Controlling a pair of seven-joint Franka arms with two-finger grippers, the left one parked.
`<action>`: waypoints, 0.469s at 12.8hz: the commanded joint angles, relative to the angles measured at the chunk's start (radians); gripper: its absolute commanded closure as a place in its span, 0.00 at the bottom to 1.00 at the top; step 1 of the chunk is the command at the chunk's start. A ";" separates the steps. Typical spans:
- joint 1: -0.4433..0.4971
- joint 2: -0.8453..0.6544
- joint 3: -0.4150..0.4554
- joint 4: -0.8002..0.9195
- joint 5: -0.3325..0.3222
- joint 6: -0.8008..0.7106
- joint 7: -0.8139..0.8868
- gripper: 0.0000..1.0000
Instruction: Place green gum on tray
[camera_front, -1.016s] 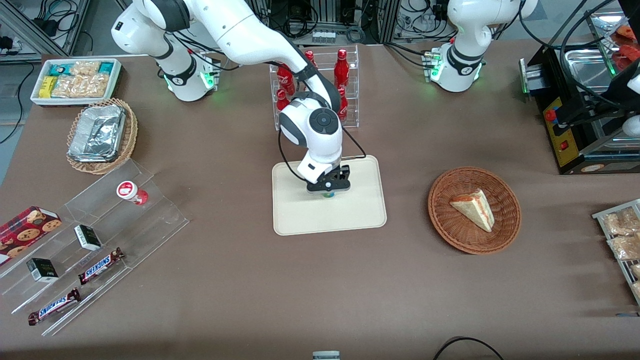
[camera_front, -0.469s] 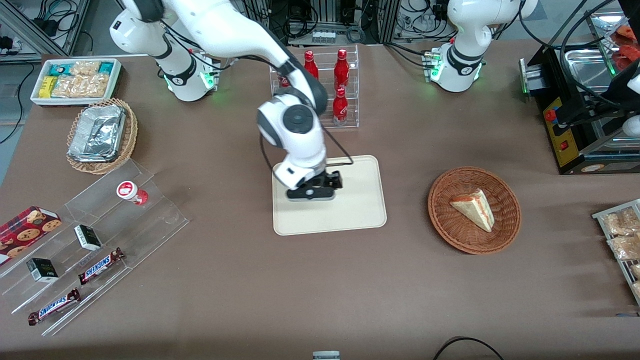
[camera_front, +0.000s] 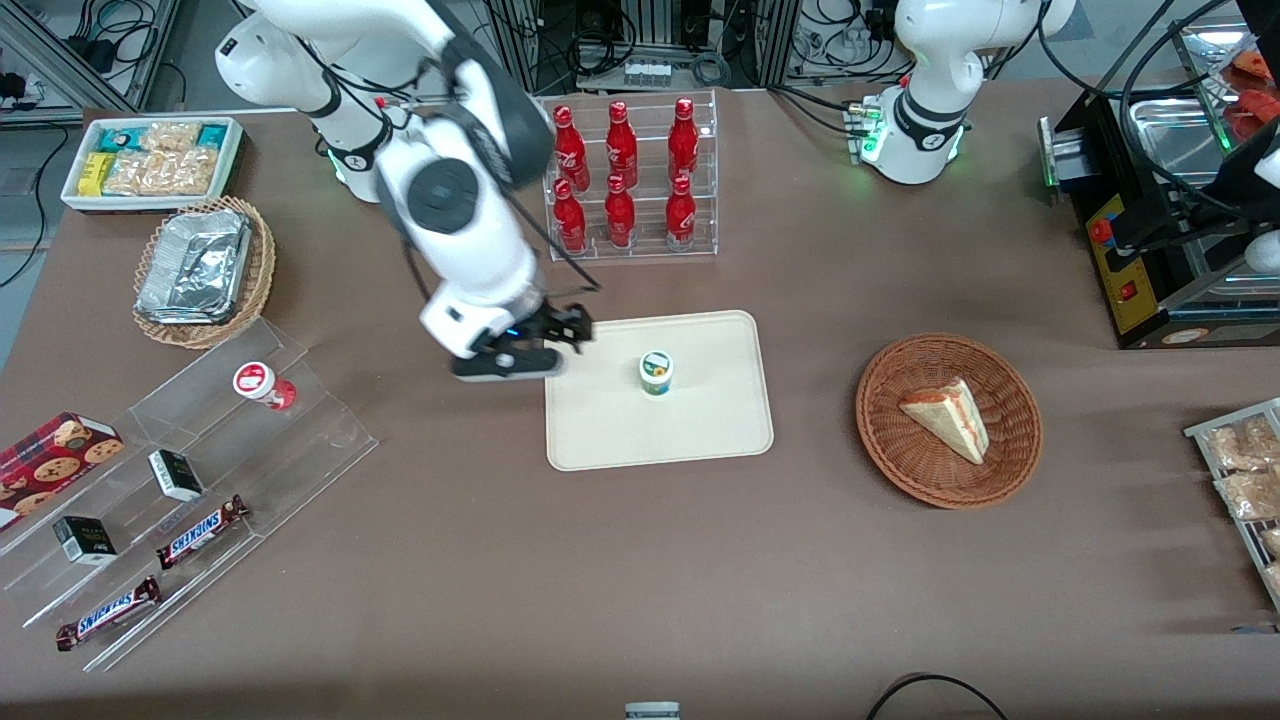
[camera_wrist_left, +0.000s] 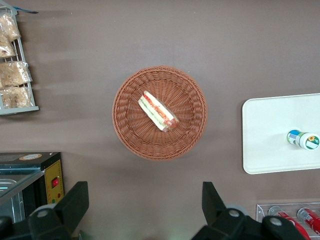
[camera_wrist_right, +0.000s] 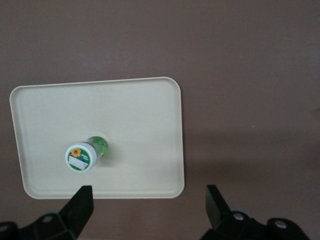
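The green gum (camera_front: 656, 372) stands upright on the cream tray (camera_front: 700, 430), near its middle. It also shows in the right wrist view (camera_wrist_right: 82, 155) on the tray (camera_wrist_right: 140, 115), and in the left wrist view (camera_wrist_left: 303, 140) on the tray (camera_wrist_left: 270, 130). My gripper (camera_front: 510, 362) is open and empty. It hangs above the table just off the tray's edge toward the working arm's end, well apart from the gum. In the right wrist view its fingers (camera_wrist_right: 80, 202) stand wide apart over bare table beside the tray's rim.
A clear rack of red bottles (camera_front: 625, 185) stands farther from the front camera than the tray. A wicker basket with a sandwich (camera_front: 948, 418) lies toward the parked arm's end. A red-labelled canister (camera_front: 262, 384) and snack bars sit on a clear stepped stand toward the working arm's end.
The gripper has let go of the green gum, which stays standing on the tray. It has risen and moved off the tray toward the working arm's end.
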 joint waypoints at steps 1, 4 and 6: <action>-0.064 -0.219 0.007 -0.173 -0.062 -0.041 -0.059 0.00; -0.199 -0.327 0.010 -0.187 -0.084 -0.163 -0.139 0.00; -0.302 -0.356 0.018 -0.159 -0.090 -0.226 -0.220 0.00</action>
